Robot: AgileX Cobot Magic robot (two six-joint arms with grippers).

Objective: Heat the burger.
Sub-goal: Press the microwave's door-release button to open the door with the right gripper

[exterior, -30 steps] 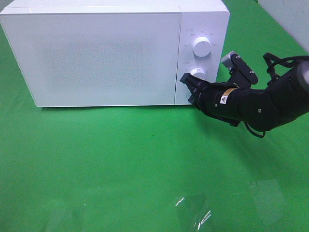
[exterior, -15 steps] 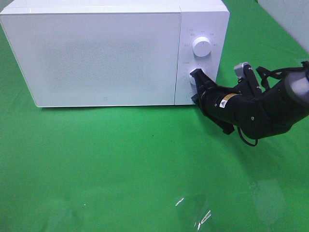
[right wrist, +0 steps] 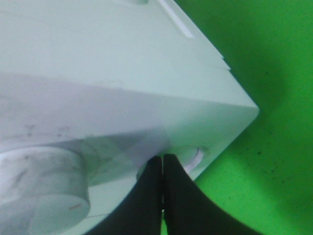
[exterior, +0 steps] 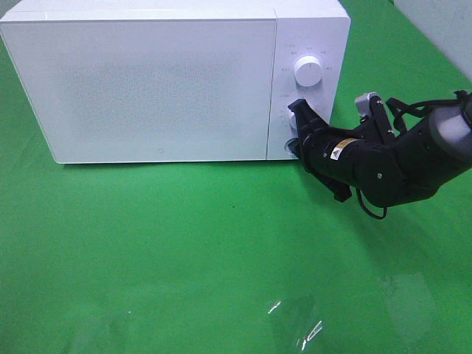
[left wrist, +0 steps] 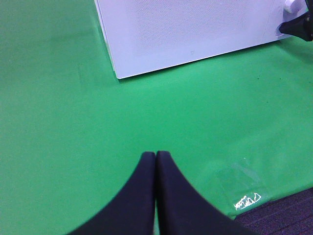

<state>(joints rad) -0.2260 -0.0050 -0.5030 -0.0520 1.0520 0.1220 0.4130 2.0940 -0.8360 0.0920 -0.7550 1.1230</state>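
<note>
Both tools closed tight: right tool (right wrist: 162, 162) at white microwave (exterior: 147, 81) ctrl panel (exterior: 313, 94), door closed; left tool (left wrist: 155, 157) over green bench (exterior: 184, 243)

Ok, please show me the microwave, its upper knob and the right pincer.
microwave (exterior: 162, 88), high outside view, middle of the door.
upper knob (exterior: 307, 71), high outside view, its round face.
right pincer (right wrist: 162, 160), right wrist view, between the closed fingertips.

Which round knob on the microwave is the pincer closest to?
The lower knob, beside the shut right pincer; the upper knob sits clear above it.
</note>
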